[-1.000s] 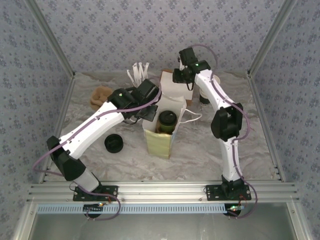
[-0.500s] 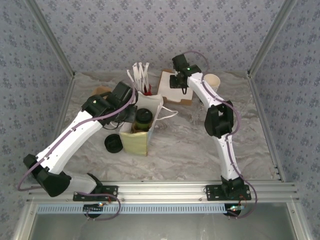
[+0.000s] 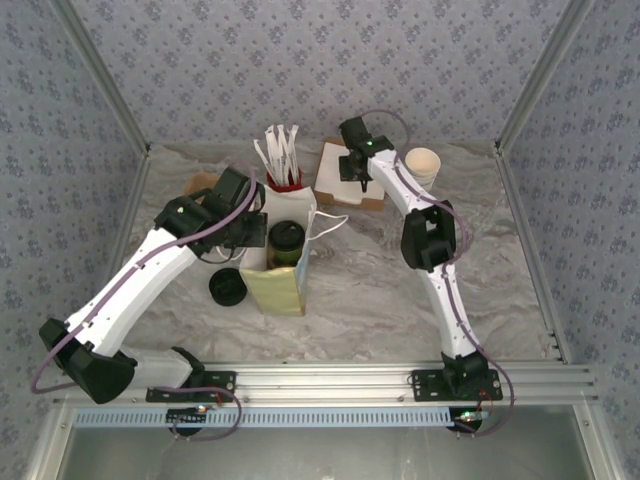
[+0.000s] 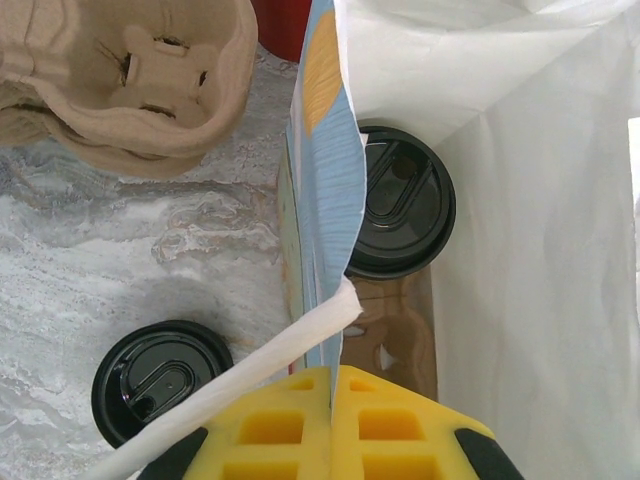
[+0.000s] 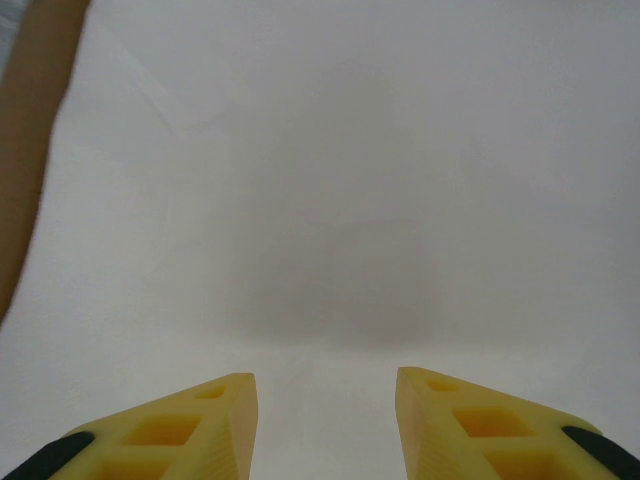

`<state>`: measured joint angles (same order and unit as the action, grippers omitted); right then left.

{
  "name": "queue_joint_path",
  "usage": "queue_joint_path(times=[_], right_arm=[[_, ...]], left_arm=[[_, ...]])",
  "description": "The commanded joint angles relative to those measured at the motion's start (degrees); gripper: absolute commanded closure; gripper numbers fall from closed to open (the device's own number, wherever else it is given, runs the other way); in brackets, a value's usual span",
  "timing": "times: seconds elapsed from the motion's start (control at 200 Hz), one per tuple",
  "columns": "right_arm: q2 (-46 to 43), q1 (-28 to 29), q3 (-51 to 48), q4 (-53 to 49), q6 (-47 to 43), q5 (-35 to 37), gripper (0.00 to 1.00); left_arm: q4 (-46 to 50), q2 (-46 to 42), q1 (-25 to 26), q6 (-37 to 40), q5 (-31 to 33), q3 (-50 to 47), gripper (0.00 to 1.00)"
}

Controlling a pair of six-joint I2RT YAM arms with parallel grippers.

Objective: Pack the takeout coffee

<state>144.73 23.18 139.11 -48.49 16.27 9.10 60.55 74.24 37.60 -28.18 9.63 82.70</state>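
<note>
Counts, placed from the paper bag [image 3: 272,290]; you have one bag.
- Lidded coffee cup [image 3: 286,236]: one, standing inside the bag.
- Loose black lid [image 3: 227,287]: one, on the table just left of the bag.
- Pulp cup carriers [image 4: 130,70]: behind the bag's left corner. You can make out at least two nested; the exact number is not readable.
- Red holder [image 4: 283,25]: one, directly behind the bag.
- White sticks [image 3: 280,148] in that holder: five or six by eye, too bunched for you to separate.
- White paper stack [image 3: 340,165]: one, behind and right of the bag; sheets uncountable.
- Open cream-lined cup [image 3: 423,162]: one showing, farther right of the bag.
</note>
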Motion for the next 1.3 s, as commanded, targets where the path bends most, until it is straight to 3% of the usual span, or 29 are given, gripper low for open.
queue_joint_path(times=[0.0, 0.695, 1.049, 1.294], right_arm=[[2.3, 0.6, 2.3, 0.3, 0.7, 2.1, 0.56], [6.6, 0.4, 4.4, 1.5, 0.8, 3.8, 0.56], [4.8, 0.4, 4.9, 1.0, 0.5, 4.6, 0.85], [2.0, 0.5, 5.0, 1.7, -0.2, 4.4, 0.99]], left_arm=[[-0.6, -1.8, -0.1, -0.7, -1.1, -0.3, 0.95], [-2.1, -1.9, -0.1, 0.8, -2.5, -0.9, 0.98], [-2.5, -0.9, 0.0, 1.0, -4.6, -1.1, 0.99], [-2.3, -0.9, 0.0, 1.3, -4.9, -0.9, 0.99]])
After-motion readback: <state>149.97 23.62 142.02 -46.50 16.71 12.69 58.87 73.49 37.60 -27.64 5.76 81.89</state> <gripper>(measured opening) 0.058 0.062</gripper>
